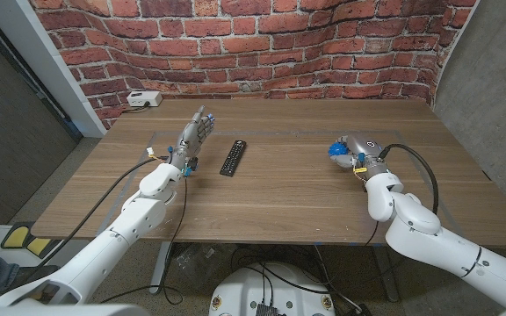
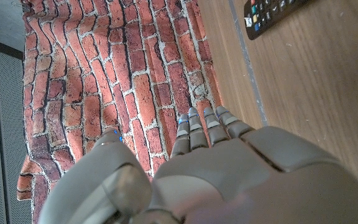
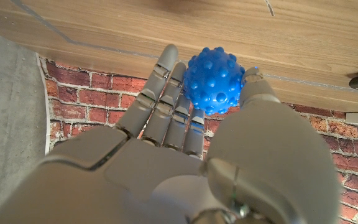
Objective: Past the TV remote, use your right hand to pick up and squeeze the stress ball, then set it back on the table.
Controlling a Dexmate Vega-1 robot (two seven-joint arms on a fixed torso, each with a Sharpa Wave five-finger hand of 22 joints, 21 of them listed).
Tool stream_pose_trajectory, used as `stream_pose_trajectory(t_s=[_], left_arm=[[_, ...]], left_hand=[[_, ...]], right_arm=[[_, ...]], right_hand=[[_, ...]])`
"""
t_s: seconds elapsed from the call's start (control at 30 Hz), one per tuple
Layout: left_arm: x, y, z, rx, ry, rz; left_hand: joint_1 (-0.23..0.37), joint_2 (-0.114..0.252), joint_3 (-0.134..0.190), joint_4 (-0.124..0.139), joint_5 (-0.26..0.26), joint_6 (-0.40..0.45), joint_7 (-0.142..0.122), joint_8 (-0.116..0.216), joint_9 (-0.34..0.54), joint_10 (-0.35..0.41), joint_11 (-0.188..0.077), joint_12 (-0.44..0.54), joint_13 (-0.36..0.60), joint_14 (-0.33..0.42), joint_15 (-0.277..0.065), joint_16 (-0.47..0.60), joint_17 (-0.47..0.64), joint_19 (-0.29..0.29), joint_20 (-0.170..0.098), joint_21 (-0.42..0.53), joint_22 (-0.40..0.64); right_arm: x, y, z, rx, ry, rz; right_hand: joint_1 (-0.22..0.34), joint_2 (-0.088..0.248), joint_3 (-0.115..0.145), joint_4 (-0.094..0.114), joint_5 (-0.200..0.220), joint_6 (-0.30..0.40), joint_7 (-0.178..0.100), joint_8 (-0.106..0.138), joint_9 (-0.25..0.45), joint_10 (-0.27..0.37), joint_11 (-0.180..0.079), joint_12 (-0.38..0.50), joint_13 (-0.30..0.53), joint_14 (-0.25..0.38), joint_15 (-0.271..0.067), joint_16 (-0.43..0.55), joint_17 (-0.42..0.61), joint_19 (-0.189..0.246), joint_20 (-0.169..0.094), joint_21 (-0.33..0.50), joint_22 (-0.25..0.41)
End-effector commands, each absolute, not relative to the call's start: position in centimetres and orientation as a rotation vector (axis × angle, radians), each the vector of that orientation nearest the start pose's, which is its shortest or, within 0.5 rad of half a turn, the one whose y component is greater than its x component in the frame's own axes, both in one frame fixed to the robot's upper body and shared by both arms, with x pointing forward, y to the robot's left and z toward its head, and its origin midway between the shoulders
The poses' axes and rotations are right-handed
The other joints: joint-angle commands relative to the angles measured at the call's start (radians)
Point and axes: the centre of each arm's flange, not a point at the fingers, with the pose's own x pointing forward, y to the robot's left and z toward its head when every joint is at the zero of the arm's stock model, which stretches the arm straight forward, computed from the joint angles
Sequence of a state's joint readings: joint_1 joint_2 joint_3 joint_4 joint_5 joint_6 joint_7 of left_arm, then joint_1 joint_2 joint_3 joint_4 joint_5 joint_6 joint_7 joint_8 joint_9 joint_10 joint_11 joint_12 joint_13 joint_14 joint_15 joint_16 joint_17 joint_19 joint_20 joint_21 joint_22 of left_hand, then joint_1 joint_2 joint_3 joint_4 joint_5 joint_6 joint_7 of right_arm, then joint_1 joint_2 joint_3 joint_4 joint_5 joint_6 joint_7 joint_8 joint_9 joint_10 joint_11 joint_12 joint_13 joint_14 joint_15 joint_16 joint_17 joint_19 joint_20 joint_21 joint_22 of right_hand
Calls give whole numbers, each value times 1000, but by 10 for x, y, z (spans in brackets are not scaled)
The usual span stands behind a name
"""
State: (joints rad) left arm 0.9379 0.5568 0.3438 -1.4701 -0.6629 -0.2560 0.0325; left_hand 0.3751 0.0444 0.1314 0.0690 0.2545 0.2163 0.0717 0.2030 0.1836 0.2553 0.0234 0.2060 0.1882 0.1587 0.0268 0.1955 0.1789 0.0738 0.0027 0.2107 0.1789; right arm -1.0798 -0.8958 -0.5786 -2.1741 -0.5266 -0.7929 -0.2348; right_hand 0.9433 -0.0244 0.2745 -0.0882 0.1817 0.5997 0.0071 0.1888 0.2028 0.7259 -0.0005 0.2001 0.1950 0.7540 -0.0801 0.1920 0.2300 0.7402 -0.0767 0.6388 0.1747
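Observation:
The blue bumpy stress ball (image 3: pixel 215 79) sits between the thumb and the curled fingers (image 3: pixel 164 93) of my right hand (image 3: pixel 185 155), and both touch it. In the head view the stress ball (image 1: pixel 334 151) shows at the front of my right hand (image 1: pixel 358 154), at the table's right, close to the surface. The black TV remote (image 1: pixel 233 157) lies mid-table, to the left of the ball. My left hand (image 1: pixel 196 134) stands left of the remote, fingers straight and holding nothing. The left wrist view catches the remote's end (image 2: pixel 271 14) past my left hand (image 2: pixel 216 174).
A white power box (image 1: pixel 143 100) sits at the wooden table's (image 1: pixel 271 206) far left corner. A brick wall (image 1: pixel 262 44) backs the table. Bare wood stretches between the remote and the ball and along the front.

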Motion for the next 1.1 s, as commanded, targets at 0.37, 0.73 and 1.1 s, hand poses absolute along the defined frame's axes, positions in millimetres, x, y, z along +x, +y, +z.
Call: stream_pose_trajectory(t_s=[0.37,0.73,1.1], left_arm=[[626,283,-28,-50,-606,-207],[627,282,-29,-55,-606,-202],[627,283,-29,-37,-604,-185]], left_hand=[[-1,3,-5,-3,-4,11,3,-1,4,9,2,1,5,13,0,-7,4,2,5,-2,3],[0,4,-6,-3,-5,11,3,-1,4,9,2,1,5,12,0,-7,4,1,6,-2,3],[1,5,-7,-4,-6,10,2,-2,4,9,1,0,5,13,-1,-7,4,2,6,-2,3]], right_arm=[[545,-253,-48,-1292,-306,-264],[555,-257,-52,-1326,-261,-260],[563,-258,-51,-1337,-239,-246]], right_hand=[[-7,6,2,-3,4,3,7,5,0,-5,8,7,3,-11,-28,8,1,-7,-95,-5,2],[-9,7,2,-4,4,0,8,4,0,-10,6,7,3,-18,-26,7,0,-11,-92,-9,2],[-12,8,2,-6,4,-7,8,3,-1,-16,10,6,3,-29,-24,6,-1,-20,-88,-15,2]])
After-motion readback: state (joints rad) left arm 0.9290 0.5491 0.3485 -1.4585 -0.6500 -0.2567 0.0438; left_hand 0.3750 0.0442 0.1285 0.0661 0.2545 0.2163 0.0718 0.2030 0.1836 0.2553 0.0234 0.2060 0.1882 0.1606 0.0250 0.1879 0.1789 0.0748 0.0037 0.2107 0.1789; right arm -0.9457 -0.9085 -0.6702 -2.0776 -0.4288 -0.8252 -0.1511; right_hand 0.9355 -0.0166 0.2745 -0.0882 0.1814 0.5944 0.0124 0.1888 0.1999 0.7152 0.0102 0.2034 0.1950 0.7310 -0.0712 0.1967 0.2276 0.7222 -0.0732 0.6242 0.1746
